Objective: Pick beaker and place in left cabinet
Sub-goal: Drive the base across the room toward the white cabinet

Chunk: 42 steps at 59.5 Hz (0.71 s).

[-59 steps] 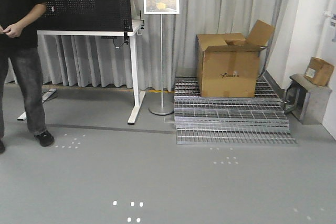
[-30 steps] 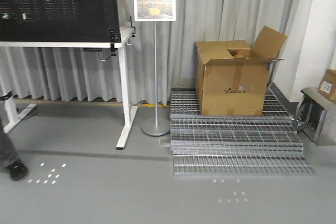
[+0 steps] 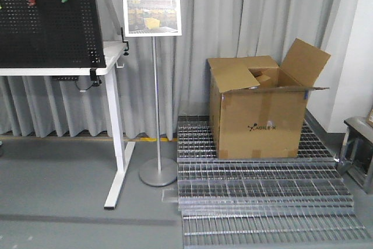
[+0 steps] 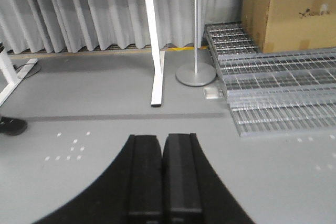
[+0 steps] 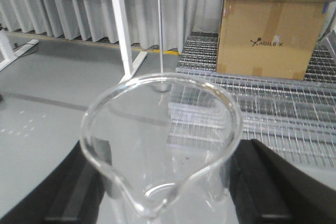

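Right gripper (image 5: 167, 190) pinched the beaker (image 5: 157, 129), fingers (image 5: 73, 195) on either side, spout facing the camera. Left gripper (image 4: 163, 177) was pressed together, holding nothing. Beaker was well short of the cardboard box (image 5: 270, 32), which sat on steel gratings (image 5: 315, 124).

The front camera is facing the cardboard box (image 3: 259, 115) squarely. Both wrist cameras are also looking toward it, the right one from close behind the beaker (image 5: 157, 150).
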Available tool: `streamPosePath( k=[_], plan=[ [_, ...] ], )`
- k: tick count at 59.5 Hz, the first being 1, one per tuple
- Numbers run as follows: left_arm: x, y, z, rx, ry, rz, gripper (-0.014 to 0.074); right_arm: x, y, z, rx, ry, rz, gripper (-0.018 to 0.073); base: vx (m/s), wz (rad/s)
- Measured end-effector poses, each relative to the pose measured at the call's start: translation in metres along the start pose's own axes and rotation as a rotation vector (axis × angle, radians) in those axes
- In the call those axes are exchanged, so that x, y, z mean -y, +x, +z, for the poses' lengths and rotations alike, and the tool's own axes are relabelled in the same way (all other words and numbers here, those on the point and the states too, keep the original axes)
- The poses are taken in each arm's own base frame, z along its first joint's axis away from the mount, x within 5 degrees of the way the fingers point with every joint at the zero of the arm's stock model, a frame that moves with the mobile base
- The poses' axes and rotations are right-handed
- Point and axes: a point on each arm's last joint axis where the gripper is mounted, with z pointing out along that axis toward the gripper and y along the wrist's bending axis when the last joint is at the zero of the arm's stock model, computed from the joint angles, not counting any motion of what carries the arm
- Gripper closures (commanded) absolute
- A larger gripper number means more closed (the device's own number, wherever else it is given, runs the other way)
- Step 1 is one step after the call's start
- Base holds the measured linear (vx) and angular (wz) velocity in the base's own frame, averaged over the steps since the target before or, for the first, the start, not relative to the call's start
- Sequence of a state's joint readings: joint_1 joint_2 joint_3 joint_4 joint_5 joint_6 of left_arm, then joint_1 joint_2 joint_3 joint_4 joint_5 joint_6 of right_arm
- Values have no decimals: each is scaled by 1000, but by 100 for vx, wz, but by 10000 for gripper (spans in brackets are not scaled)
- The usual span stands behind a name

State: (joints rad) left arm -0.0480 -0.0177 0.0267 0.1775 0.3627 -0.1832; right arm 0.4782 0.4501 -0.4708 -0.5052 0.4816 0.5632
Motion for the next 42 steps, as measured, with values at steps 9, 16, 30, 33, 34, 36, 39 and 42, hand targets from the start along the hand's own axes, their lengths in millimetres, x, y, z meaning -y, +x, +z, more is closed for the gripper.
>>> streamPosePath(
  k=[9, 16, 30, 33, 34, 36, 39, 42],
  plan=[
    [0, 0, 0, 0, 0, 0, 593, 0, 0, 0, 0, 0, 0, 563, 65, -10],
    [0, 0, 0, 0, 0, 0, 593, 0, 0, 0, 0, 0, 0, 563, 62, -24],
    [0, 0, 0, 0, 0, 0, 593, 0, 0, 0, 0, 0, 0, 563, 56, -51],
    [0, 0, 0, 0, 0, 0, 593, 0, 0, 0, 0, 0, 0, 563, 53, -72],
    [0, 0, 0, 0, 0, 0, 593, 0, 0, 0, 0, 0, 0, 563, 51, -77],
    [0, 0, 0, 0, 0, 0, 593, 0, 0, 0, 0, 0, 0, 563, 51, -80],
    [0, 0, 0, 0, 0, 0, 593, 0, 0, 0, 0, 0, 0, 563, 49, -84],
    [0, 0, 0, 0, 0, 0, 593, 0, 0, 0, 0, 0, 0, 563, 47, -86]
  ],
)
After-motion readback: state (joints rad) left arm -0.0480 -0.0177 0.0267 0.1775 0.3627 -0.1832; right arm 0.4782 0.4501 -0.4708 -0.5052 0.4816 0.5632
